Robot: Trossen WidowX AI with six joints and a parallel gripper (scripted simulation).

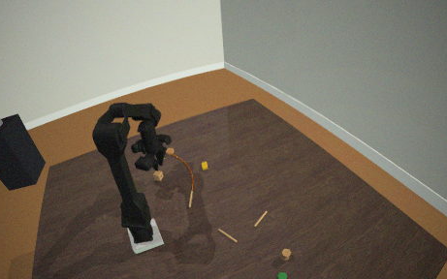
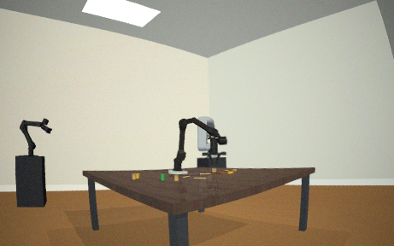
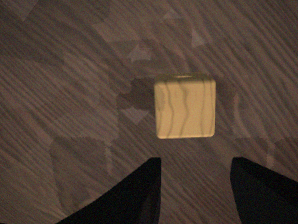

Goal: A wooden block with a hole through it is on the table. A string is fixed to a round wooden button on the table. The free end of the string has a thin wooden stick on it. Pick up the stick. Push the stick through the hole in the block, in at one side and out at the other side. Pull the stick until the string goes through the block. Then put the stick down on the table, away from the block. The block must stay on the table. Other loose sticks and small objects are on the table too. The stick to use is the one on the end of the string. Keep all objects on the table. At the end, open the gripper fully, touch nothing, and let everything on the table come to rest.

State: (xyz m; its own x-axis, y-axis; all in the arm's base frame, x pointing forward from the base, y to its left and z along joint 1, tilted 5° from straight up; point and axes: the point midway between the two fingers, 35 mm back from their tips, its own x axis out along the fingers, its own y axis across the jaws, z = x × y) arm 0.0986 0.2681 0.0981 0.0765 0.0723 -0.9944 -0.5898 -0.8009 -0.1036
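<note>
The wooden block [image 1: 158,175] [image 3: 185,108] sits on the table just ahead of my gripper [image 1: 151,165] [image 3: 196,169]. The gripper hangs low over the table. Its fingers stand partly open with only bare table between them. The round wooden button [image 1: 170,151] lies just behind the gripper. The orange string [image 1: 188,170] curves from the button to the thin stick [image 1: 191,199], which lies flat on the table to the right of the block.
Two loose sticks [image 1: 261,218] [image 1: 227,235] lie nearer the front of the table. A yellow cube [image 1: 205,166] sits right of the string. A small wooden cylinder [image 1: 285,254] and a green piece [image 1: 282,275] lie near the front edge. The arm's base [image 1: 142,234] stands to the left.
</note>
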